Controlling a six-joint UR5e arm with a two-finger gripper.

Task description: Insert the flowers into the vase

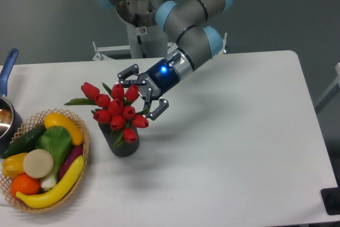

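Note:
The flowers [116, 109], a bunch of red tulips with green stems and leaves, stand with their stems down in the vase [125, 146], a dark grey cylinder left of the table's middle. The buds spread above the vase mouth and hide it. My gripper [143, 91] is at the bunch's upper right side, reaching in from the right. Its jaws are spread wide, one fingertip [127, 73] above the buds and the other to their lower right. The rightmost buds lie close between the jaws; I cannot tell if they touch.
A woven wicker basket [82, 136] with bananas, a cucumber, an orange and other produce stands at the front left, close to the vase. A pot with a blue handle [9, 62] sits at the left edge. The arm's base is behind the table's back edge.

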